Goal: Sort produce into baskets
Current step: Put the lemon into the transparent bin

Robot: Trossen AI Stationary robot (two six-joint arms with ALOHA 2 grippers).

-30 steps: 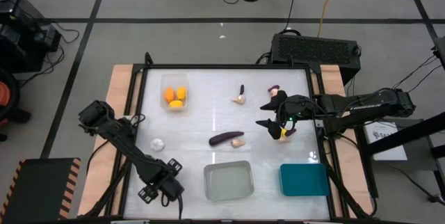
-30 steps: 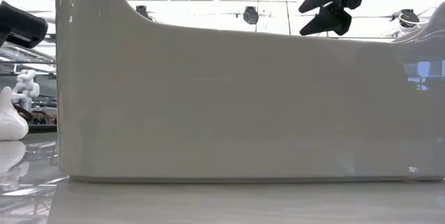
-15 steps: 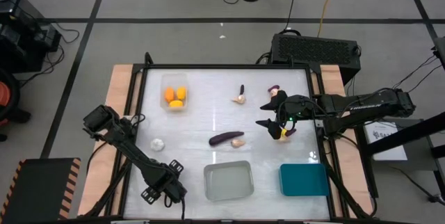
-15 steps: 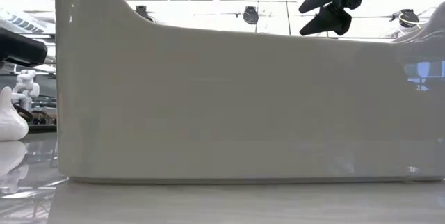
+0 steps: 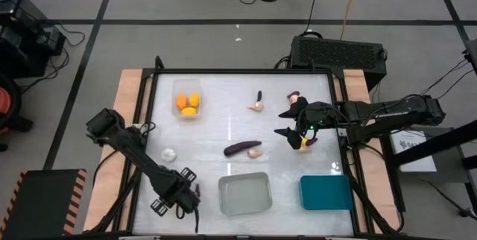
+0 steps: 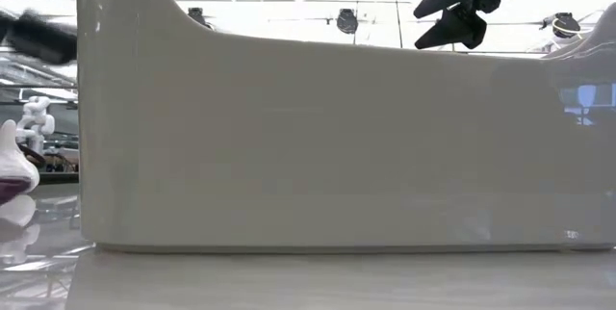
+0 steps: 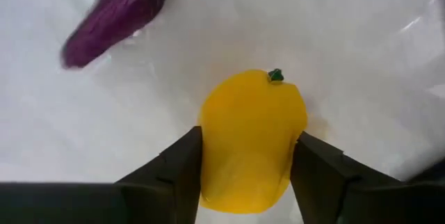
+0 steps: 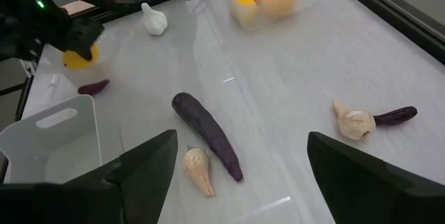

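Observation:
My left gripper (image 5: 179, 197) stands near the table's front edge, left of the grey translucent basket (image 5: 244, 194), shut on a yellow rounded piece (image 7: 252, 137). A small purple eggplant (image 7: 115, 19) lies on the table just right of it. My right gripper (image 5: 297, 130) hovers open at the table's right, with nothing between its fingers. The clear basket (image 5: 187, 98) at the far left holds orange pieces. The teal basket (image 5: 326, 192) stands at the front right. A long eggplant (image 8: 206, 135) and a garlic bulb (image 8: 198, 168) lie mid-table. My left gripper pinches the yellow piece between its two fingers (image 7: 182, 172), one on each of its rounded sides (image 7: 212, 161). The fingers come from above, pointing down. The piece's green stem end (image 7: 276, 75) points away from the fingers. Whether it rests on the table or is lifted, I cannot tell.
Another garlic bulb (image 5: 169, 153) lies at the left. A garlic with a small eggplant (image 5: 258, 103) and one more purple piece (image 5: 293, 95) lie at the far side. A black vented box (image 5: 337, 51) stands behind the table. The grey basket's wall (image 6: 337, 137) fills the low view.
My left arm has shifted a little near the front edge, its wrist going slightly toward the grey basket. In the low view its dark part at the left has moved slightly right and blurs, and a purple piece now shows beside the white garlic.

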